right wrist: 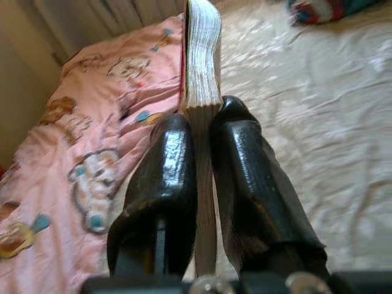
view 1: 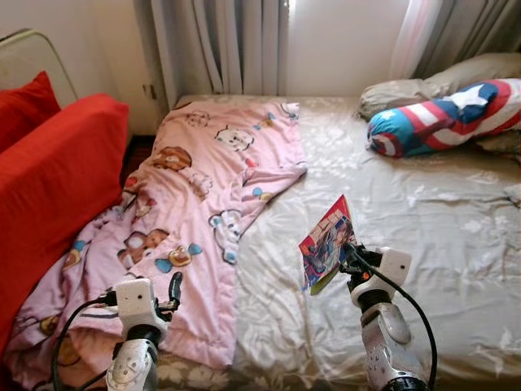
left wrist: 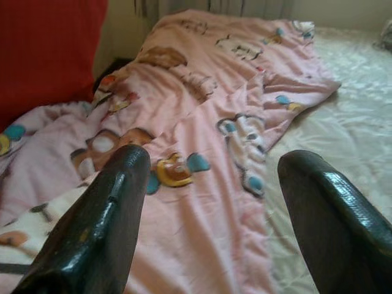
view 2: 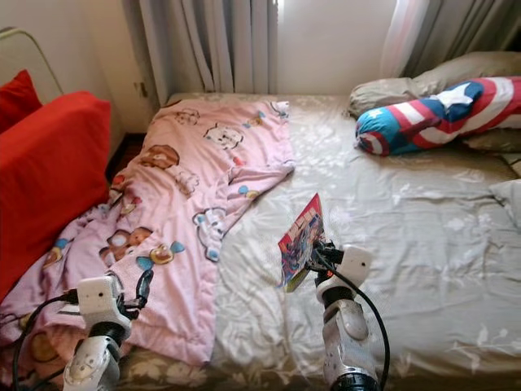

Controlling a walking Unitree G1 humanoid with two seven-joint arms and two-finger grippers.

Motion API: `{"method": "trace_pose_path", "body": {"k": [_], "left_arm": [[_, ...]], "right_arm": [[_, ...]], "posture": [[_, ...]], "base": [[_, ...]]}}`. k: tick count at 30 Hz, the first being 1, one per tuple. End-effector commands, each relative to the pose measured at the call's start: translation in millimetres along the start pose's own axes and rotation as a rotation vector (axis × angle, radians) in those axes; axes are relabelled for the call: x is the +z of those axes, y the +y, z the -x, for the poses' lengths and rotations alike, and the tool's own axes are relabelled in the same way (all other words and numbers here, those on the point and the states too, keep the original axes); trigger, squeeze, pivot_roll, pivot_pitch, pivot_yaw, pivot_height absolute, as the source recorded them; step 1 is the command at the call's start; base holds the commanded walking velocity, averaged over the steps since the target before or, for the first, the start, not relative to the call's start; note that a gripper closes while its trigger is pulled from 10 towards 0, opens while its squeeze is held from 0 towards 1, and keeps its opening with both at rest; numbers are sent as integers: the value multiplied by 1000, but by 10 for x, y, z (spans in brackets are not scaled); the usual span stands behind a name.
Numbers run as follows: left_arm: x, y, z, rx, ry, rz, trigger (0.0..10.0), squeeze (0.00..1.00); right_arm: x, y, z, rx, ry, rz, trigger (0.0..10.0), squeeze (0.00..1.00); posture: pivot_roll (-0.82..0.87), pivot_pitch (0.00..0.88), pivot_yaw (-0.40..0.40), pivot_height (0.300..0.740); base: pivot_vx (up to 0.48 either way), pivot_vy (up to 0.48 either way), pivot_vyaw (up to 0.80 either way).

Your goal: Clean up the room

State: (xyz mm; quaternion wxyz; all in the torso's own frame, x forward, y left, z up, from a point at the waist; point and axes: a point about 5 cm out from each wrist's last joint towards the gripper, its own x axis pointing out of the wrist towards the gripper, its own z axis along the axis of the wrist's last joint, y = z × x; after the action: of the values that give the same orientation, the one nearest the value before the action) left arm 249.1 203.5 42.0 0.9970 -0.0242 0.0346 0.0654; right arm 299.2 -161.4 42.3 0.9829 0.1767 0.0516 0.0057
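So the right gripper [right wrist: 205, 131] had its two black fingers clamped on a thin, colourful comic book [view 1: 327, 243], holding it on edge above the beige satin bedsheet [view 1: 407, 212]. The left gripper [left wrist: 211, 184] hung spread wide over the pink cartoon-print quilt [view 1: 199, 195], gripping nothing.

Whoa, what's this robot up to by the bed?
It is tidying the bedroom. Its right gripper is clamped on a colourful book, holding it up on edge above the beige bed sheet. Its left gripper is open and holds nothing, hovering over the pink cartoon blanket that lies rumpled across the left side of the bed. A striped star bolster lies near the pillows, and red cushions sit at the bed's left.
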Motion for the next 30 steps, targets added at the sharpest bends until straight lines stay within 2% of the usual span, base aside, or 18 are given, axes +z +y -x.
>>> {"method": "trace_pose_path", "body": {"k": [1,13,30], "left_arm": [[17,-22,-14,-8,-8,-5,10000,0],[18,18,2,5,-8,-9,10000,0],[24,13,-4,3,-8,-6,10000,0]], "right_arm": [[113,-21,-34,-9,-45,8,10000,0],[79,24,-23,-9,-37,7,10000,0],[84,3,-24,-14,-31,14,10000,0]], "posture": [[-4,54,-42,740],[-3,80,-41,740],[-4,90,-39,740]], "base": [[0,-472,0],[0,-472,0],[0,-472,0]]}}
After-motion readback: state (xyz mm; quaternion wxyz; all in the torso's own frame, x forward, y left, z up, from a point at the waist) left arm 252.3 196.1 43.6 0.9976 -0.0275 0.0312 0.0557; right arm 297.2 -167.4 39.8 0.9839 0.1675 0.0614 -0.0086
